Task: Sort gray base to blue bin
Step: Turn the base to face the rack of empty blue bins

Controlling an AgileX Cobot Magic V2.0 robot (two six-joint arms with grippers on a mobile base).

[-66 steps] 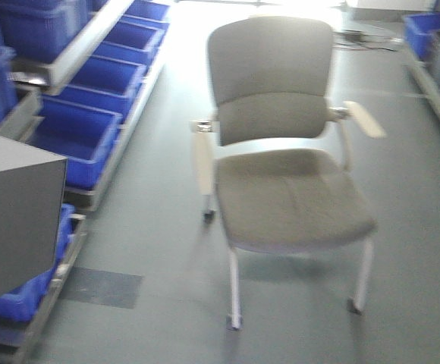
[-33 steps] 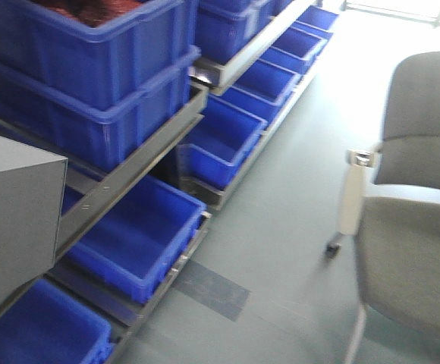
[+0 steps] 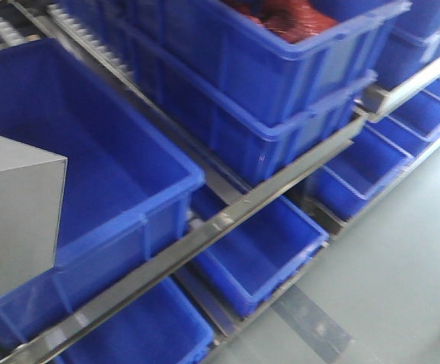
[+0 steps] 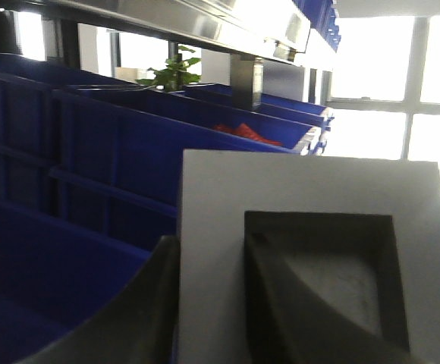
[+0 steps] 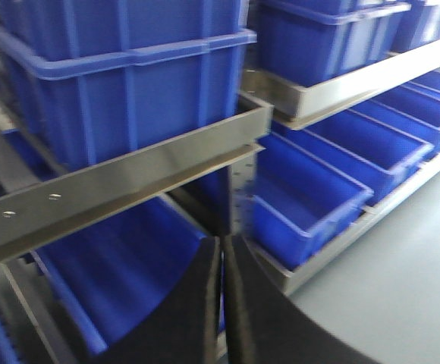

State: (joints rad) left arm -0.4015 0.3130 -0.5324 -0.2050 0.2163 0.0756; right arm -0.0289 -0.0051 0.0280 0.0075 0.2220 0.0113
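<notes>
One step appears done: the base (image 4: 303,197) is off any surface and gripped by the left claw (image 4: 211,254), one finger against its outer wall and the other inside the square recess. The right claw (image 5: 221,246) is clenched on nothing, fingers pressed together, facing the shelving rail (image 5: 121,186). In the front view the base sits at the left edge, overlapping the near end of a large open bin (image 3: 129,189) on the rack. Whether it hangs above the opening cannot be told. Left to do, by my judgement: carry the base over the bin, lower it and release.
</notes>
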